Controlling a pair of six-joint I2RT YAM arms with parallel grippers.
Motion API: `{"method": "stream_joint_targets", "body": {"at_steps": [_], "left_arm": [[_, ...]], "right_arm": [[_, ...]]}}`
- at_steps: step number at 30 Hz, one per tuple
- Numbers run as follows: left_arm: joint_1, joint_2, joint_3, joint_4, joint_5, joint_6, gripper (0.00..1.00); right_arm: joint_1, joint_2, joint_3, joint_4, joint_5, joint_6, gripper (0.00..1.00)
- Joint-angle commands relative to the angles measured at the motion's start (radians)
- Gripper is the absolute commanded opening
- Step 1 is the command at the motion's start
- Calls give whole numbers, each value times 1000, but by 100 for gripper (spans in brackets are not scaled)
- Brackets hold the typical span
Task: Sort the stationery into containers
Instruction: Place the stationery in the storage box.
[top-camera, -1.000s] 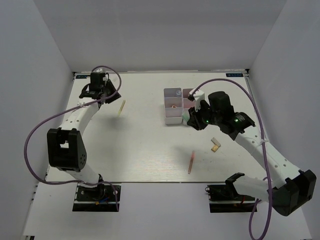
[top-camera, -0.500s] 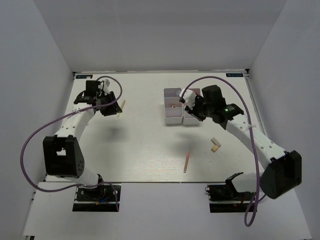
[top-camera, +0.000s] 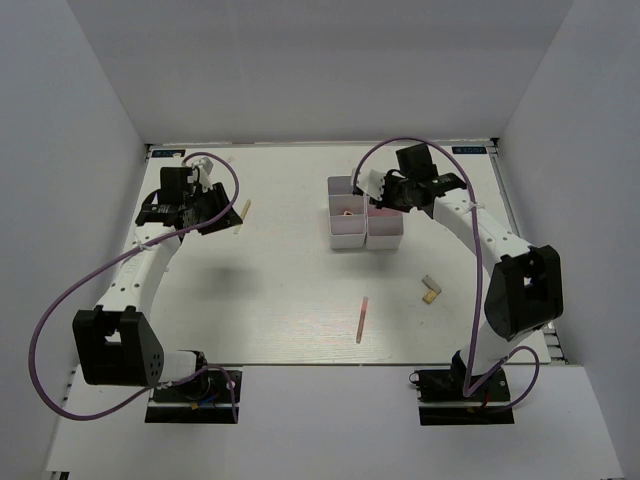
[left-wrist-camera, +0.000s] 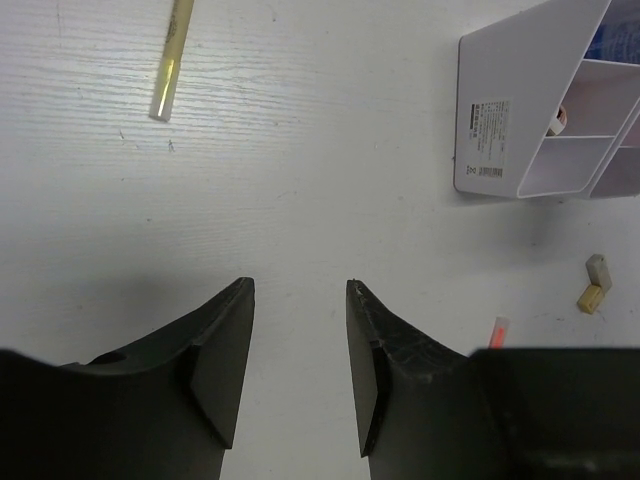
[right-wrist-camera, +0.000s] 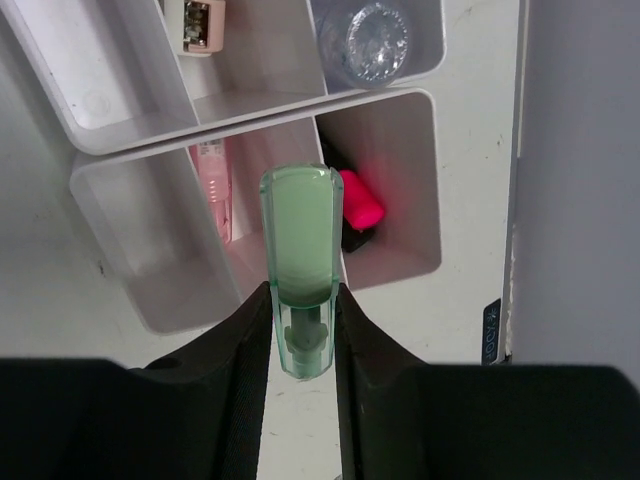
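organiser (top-camera: 347, 238): far on table (top-camera: 280, 290), right of centre | tube (right-wrist-camera: 300, 220): over organiser, in right gripper (right-wrist-camera: 300, 295) | stick (top-camera: 241, 214): far left, well apart from organiser | second stick (top-camera: 361, 320): near side, before organiser | block (top-camera: 432, 295): right of second stick, apart

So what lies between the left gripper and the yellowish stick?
Nothing: bare tabletop separates left gripper and yellowish stick, per the left wrist view.

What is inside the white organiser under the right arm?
A pink tube, a pink-capped marker, a clear round item and a beige piece, each in its own compartment. The green tube in the right tool hides part of two compartments.
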Motion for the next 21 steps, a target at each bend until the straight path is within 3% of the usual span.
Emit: {"method": "stream_joint_targets", "body": {"at_steps": [1,11,21], "left_arm": [[-5,-19,2,3,5,1,53],[-5,0,8,-4,10,-5,53],[-4,3,8,-5,11,-3,53]], "right_arm": [[-17,3,32,-29,-51,-117,0],[-29,49,15,-10,-116,-209,0],[-40,87,9,39,-117,-194,0]]}}
